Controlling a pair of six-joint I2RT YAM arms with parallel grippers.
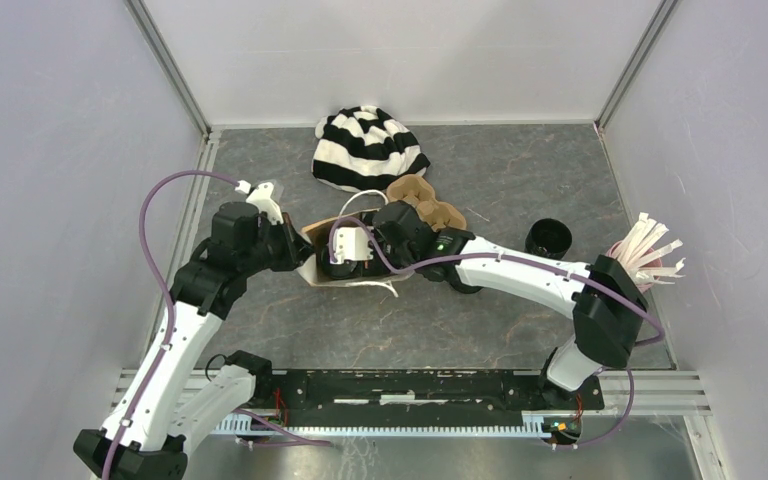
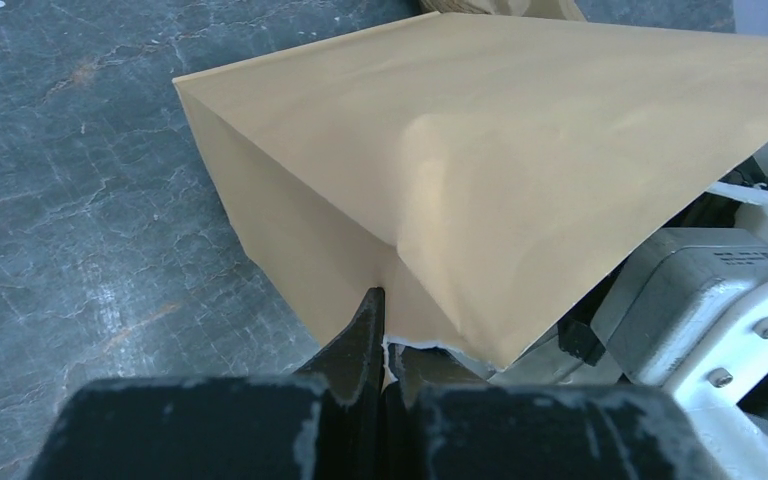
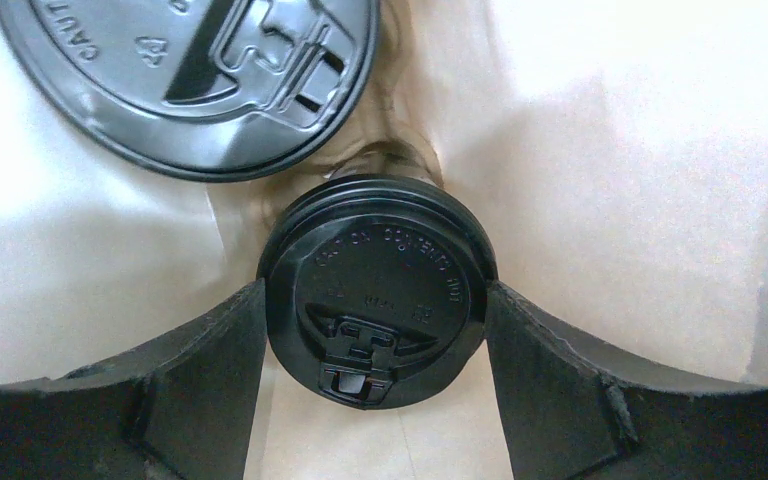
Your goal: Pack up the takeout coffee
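Observation:
The brown paper bag [image 2: 520,150] stands upright mid-table [image 1: 312,232]. My left gripper [image 2: 388,330] is shut on the bag's torn mouth edge, pinching the paper. My right gripper [image 3: 375,288] reaches inside the bag [image 3: 610,150]. Its fingers [image 3: 210,350] press both sides of a black takeout coffee cup [image 3: 375,270] at its lid. A second black lidded cup [image 3: 190,80] rests deeper in the bag, to the upper left. In the top view my right gripper's fingers are hidden inside the bag.
A black-and-white striped beanie [image 1: 365,148] lies behind the bag. The brown cardboard carrier [image 1: 425,200] sits beside it. Another black cup [image 1: 548,238] stands to the right. A pink cup with white sticks [image 1: 645,255] is at the far right wall.

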